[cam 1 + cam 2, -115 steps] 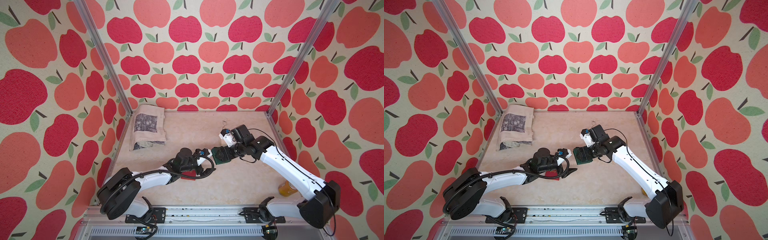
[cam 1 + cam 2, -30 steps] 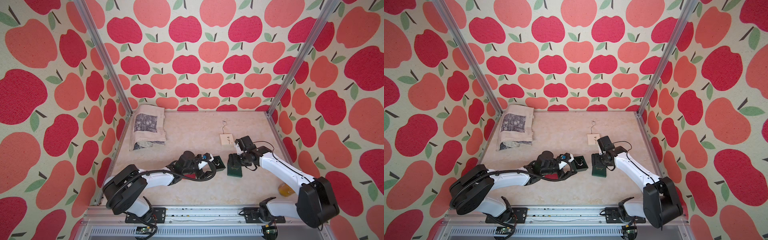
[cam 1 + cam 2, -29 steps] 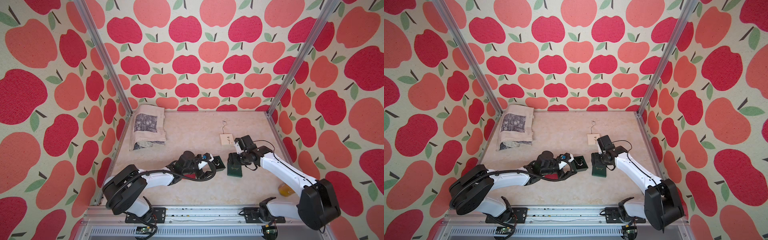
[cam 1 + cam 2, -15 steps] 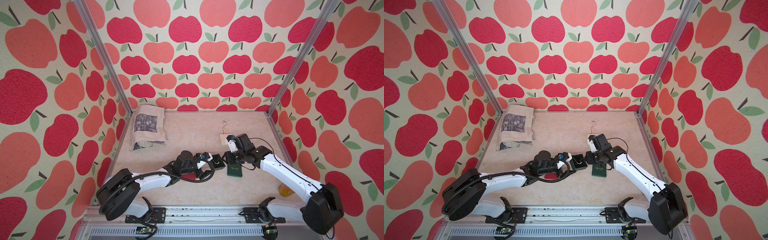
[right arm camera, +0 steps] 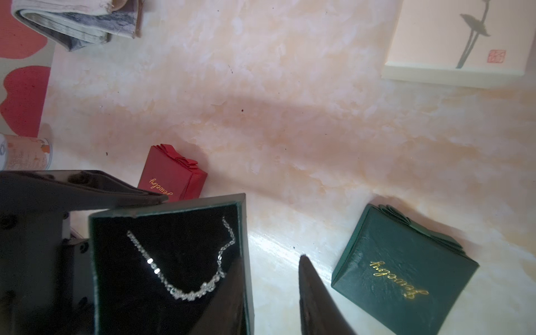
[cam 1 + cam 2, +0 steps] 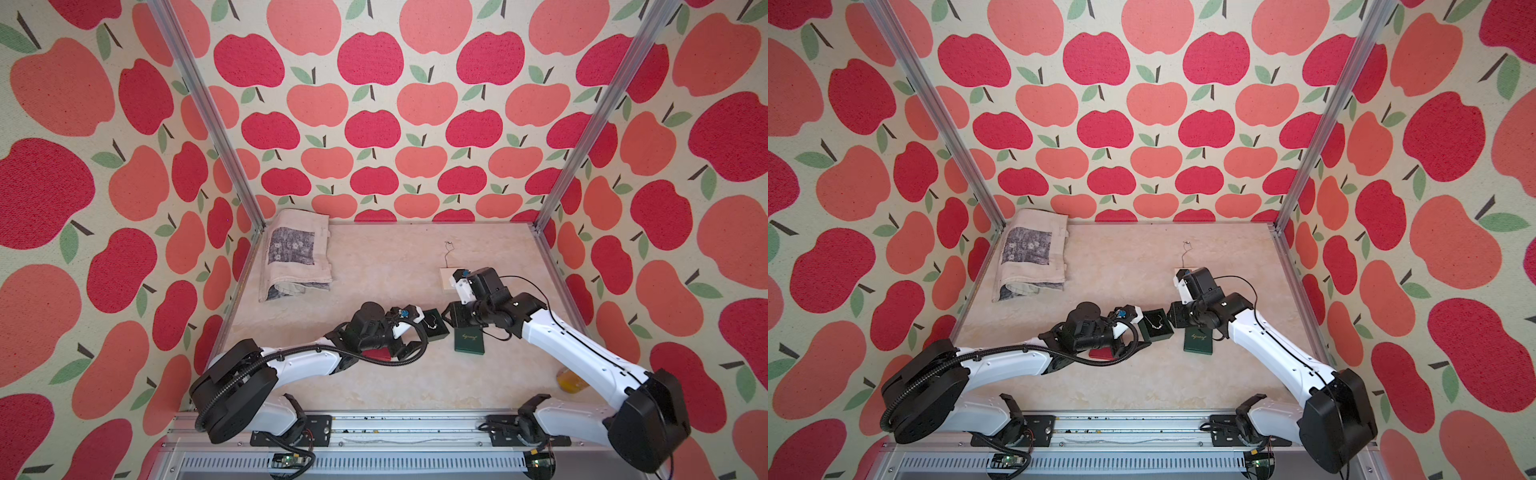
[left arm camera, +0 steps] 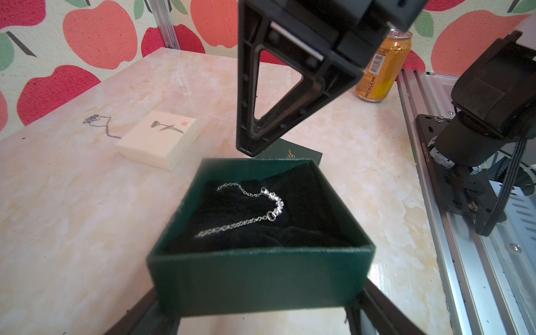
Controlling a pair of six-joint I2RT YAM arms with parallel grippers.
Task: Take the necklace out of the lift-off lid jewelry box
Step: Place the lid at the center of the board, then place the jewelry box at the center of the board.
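Where the necklace lies: the necklace [image 7: 252, 208] is inside the open jewelry box [image 7: 261, 278], draped flat on the black pad. The lid [image 5: 403, 272] sits on the worktop [image 5: 290, 116] just beside the box.
Left jaws: the left gripper [image 6: 424, 330] clamps the box by its two side walls. I cannot tell whether the box's base rests on the worktop.
Right jaws: the right gripper [image 5: 271, 258] hovers empty at the box's far edge, narrowly parted. One finger is over the pad and one is outside the wall.
Risk, wall pinch: closing on this line would likely catch the box wall, not the chain.
Risk, slip: the chain is thin and lies flat on soft padding, so blunt tips may close over it and come up empty.
Risk, snag: the chain ends run to the pad's edge. If they are tucked in, a pull could lift the pad or twist the box in the left jaws.
Risk, mix-up: a second loose chain [image 7: 101, 124] lies by the white box [image 7: 158, 139], well apart, and is not the target.
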